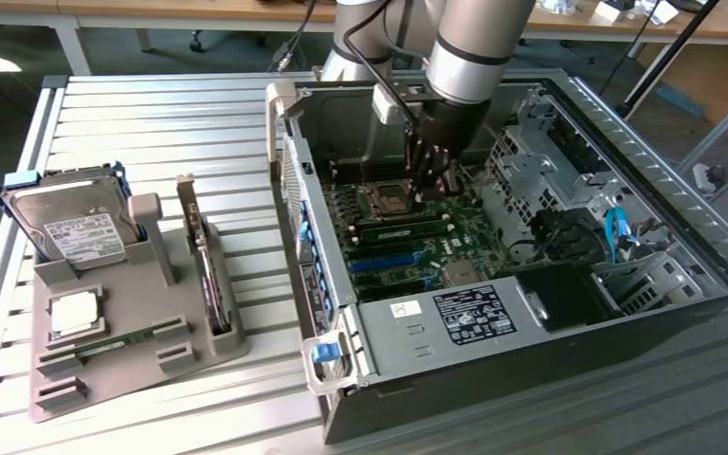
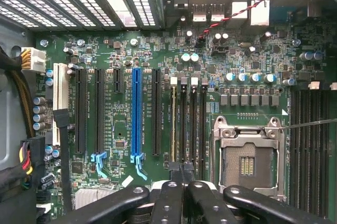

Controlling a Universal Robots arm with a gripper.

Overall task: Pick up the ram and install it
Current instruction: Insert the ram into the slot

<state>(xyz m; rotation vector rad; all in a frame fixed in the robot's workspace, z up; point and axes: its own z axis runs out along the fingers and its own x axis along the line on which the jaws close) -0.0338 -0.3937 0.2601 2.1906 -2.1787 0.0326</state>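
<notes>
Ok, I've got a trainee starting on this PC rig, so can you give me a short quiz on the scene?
1. True or false: the pincer stands open.
2. Where is the hard drive? A) lying on the floor B) upright on the grey tray C) in the pincer
3. Fill in: the long coloured slot on the motherboard is ___.

Key: 1 false, it is shut over the motherboard; 2 B; 3 blue.
</notes>
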